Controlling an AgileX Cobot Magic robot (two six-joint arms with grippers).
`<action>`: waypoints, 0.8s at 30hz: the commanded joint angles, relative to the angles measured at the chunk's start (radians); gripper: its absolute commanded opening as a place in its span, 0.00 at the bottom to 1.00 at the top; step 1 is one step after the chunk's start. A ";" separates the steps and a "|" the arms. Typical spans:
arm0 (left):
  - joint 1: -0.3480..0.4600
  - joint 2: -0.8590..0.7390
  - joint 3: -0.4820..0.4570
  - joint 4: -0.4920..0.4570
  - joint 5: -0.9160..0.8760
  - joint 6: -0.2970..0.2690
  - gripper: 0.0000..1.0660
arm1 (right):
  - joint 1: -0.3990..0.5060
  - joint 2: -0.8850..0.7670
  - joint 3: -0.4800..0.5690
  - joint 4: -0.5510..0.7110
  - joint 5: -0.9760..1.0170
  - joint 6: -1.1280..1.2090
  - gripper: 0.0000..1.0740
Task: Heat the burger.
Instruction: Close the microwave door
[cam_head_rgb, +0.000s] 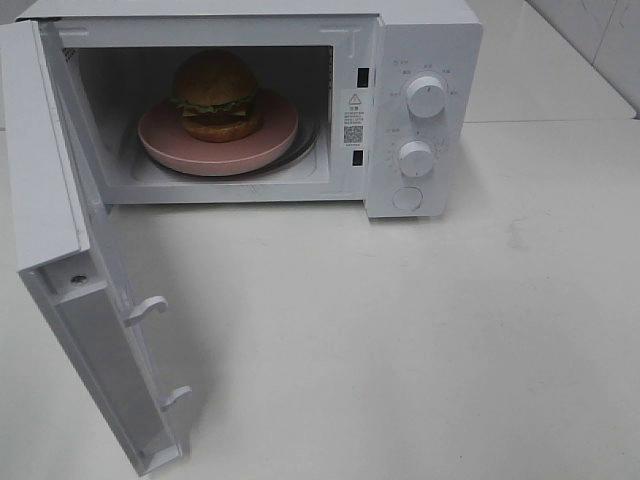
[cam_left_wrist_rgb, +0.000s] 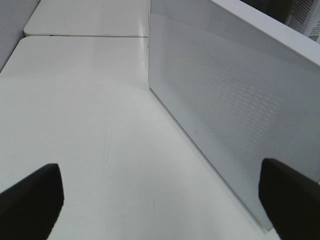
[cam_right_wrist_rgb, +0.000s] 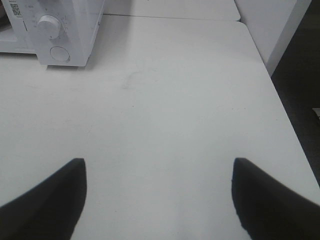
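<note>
– Counting first: how many burgers?
– One burger (cam_head_rgb: 215, 95). It sits on one pink plate (cam_head_rgb: 165, 148), and both are inside the microwave (cam_head_rgb: 450, 60).
– How many microwaves?
– One, white, standing on the white table (cam_head_rgb: 420, 350). Its door (cam_head_rgb: 55, 180) is swung wide open at the left of the high view. Two latch hooks (cam_head_rgb: 147, 308) stick out of the door's inner side.
– Controls?
– Two dials, the upper knob (cam_head_rgb: 427, 97) and the lower knob (cam_head_rgb: 415, 158), with one round button (cam_head_rgb: 408, 198) under them.
– Grippers?
– Two, and neither shows in the high view. The left gripper (cam_left_wrist_rgb: 160, 200) has its jaws spread wide with only bare table between them. The door's dotted outer face stands just beside it.
– And the other?
– The right gripper (cam_right_wrist_rgb: 160, 200) also has its jaws well apart and grips nothing. It is over bare table, and the control panel, with one knob and the button showing, is well apart from it.
– Is anything touching the burger?
– Only the plate under it. Both grippers are outside the oven.
</note>
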 joint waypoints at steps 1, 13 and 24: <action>0.002 -0.008 -0.020 0.004 -0.030 -0.010 0.86 | -0.005 -0.026 0.001 -0.001 0.003 0.005 0.70; 0.002 0.185 -0.031 0.004 -0.179 -0.010 0.28 | -0.005 -0.026 0.001 -0.001 0.003 0.004 0.70; 0.002 0.406 -0.016 0.014 -0.411 0.029 0.00 | -0.005 -0.026 0.001 -0.001 0.003 0.004 0.70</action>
